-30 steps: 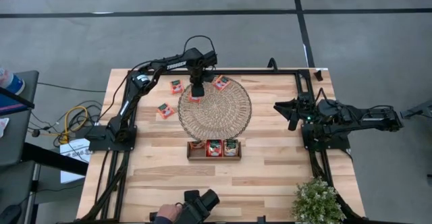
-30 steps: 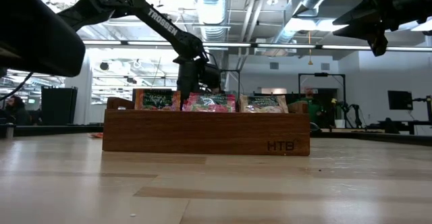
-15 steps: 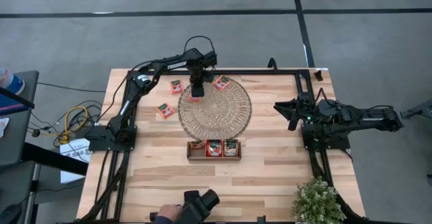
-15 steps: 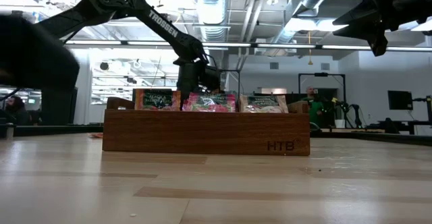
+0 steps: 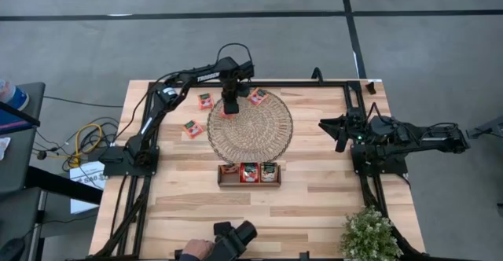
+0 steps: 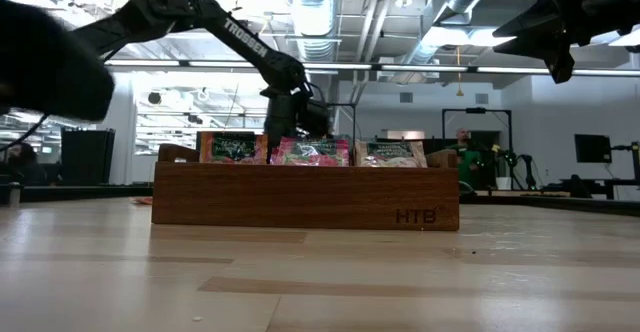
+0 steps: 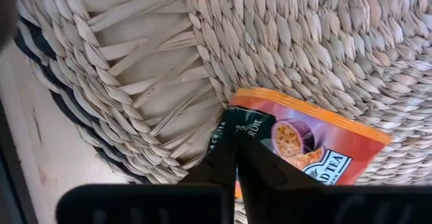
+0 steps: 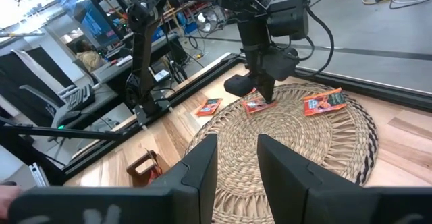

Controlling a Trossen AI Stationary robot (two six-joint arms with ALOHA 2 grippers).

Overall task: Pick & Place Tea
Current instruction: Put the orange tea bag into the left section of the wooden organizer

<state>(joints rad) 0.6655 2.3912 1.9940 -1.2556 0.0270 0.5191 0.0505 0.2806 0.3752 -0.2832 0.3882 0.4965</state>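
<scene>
Four small flat red-orange tea sachets lie loose in the high view: two on the bare light wooden table (image 5: 314, 198) left of the round woven straw mat (image 5: 250, 127), one (image 5: 257, 97) at the mat's far rim, and one (image 7: 304, 143) on the mat's far-left edge, where the left gripper (image 5: 229, 110) is pinched shut on its corner. Three more sachets stand in the small brown three-compartment wooden tray (image 5: 249, 181), one per compartment, just near of the mat. The right gripper (image 5: 341, 144) hangs at the table's right side, fingers parted, holding nothing.
</scene>
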